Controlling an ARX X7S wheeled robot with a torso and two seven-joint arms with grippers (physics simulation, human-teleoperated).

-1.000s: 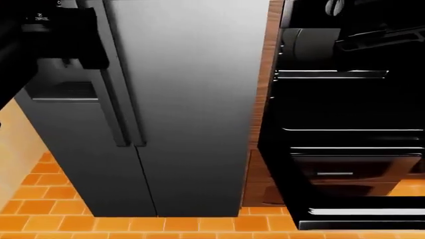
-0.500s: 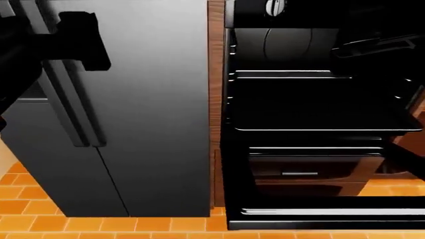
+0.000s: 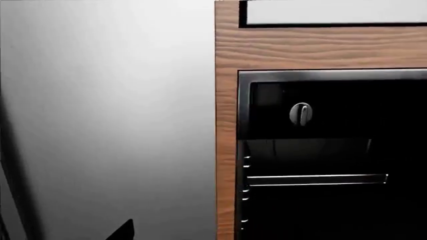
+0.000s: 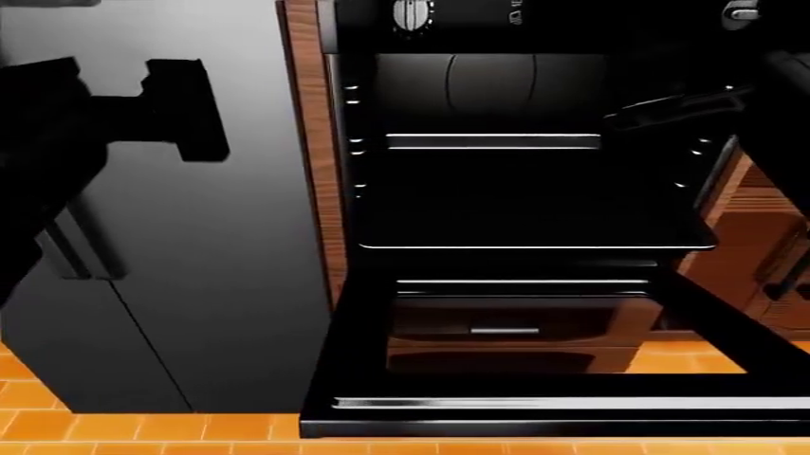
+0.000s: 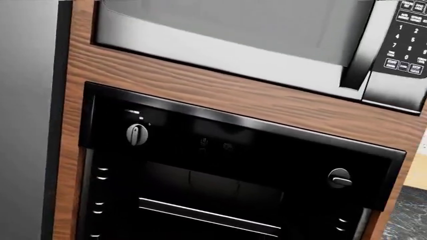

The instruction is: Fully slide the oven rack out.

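Inside dark oven (image 4: pixel 532 95), oven rack (image 4: pixel 494 141) mostly hidden.

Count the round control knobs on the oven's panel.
2: the left knob sits at one end of the control panel, the right knob at the other end, both above the open oven cavity.

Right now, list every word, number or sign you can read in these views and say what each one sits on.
Microwave keypad: white digits and button labels show, among them 1, 2, 4, 5, 7, 8, 0, START and STOP/CLEAR.
Oven control panel: two faint round symbols between the knobs, unreadable.
Oven panel in the head view: tiny light marks, unreadable.
No other text is readable.
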